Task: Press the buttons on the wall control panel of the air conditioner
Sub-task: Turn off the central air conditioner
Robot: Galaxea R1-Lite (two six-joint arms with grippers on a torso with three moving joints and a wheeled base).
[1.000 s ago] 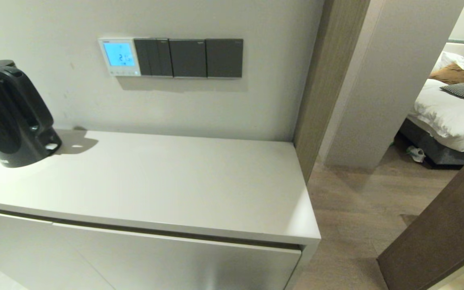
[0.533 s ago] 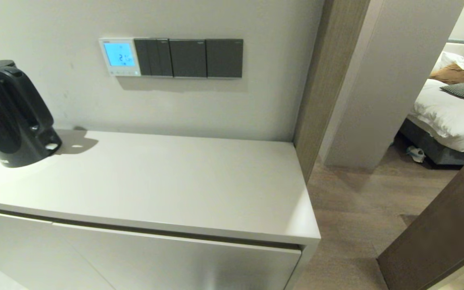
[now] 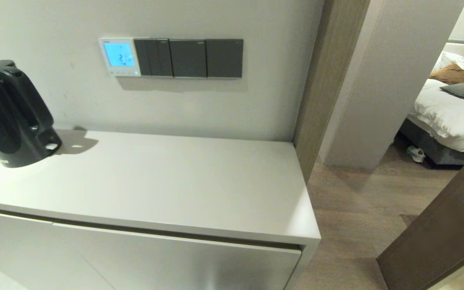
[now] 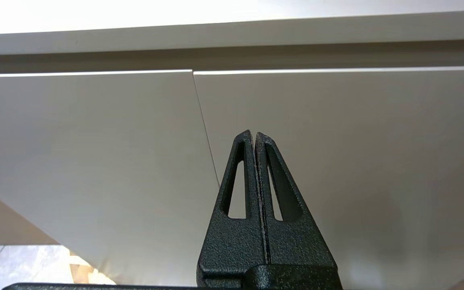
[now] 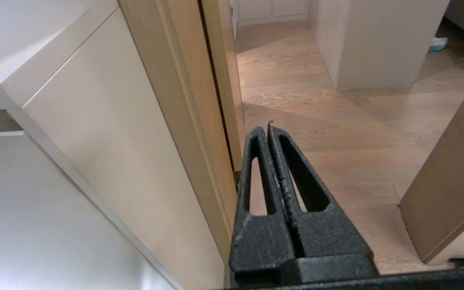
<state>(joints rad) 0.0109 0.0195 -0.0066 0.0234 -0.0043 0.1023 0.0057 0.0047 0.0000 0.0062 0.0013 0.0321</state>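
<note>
White, with a lit blue display, the square air conditioner control panel (image 3: 119, 56) sits on the wall above the pale table (image 3: 167, 189), touching dark grey rectangular switch plates (image 3: 188, 58). Left end effector (image 4: 254, 135) is clenched before the cabinet doors; right end effector (image 5: 269, 128) is clenched over the wooden floor.

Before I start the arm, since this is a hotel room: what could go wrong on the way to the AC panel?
The control panel abuts dark switches; a stray press could hit those. The kettle stands near a left-side approach. Both shut hands, left hand and right hand, sit below the cabinet top and could clip its edge rising.
</note>
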